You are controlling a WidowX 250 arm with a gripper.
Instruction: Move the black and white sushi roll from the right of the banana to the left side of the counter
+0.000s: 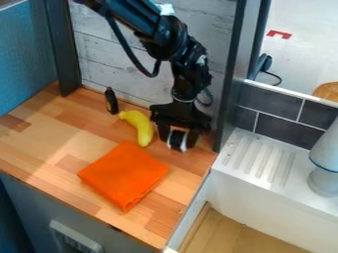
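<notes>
- Found the black-and-white thing [176, 139] near the back of the wooden counter [86, 123], just beside the yellow banana [140, 127] and behind the orange cloth [124, 175].
- Saw the black gripper [178, 143] pointing down, low, right at that thing; could not tell how far open, nor whether gripping it or only hanging about it.
- Could not make out, either, whether resting on the wood or lifted just clear.
- Judged it small, probably light, and stiff rather than soft, with little give under a squeeze.
- Seemed smooth and rounded, so likely to roll or slip under an off-centre pinch, though hardly fragile.
- Looked best taken across the middle, by opposite sides, with even, moderate pressure.
- Called for care on the banana's side, to avoid nudging it.
</notes>
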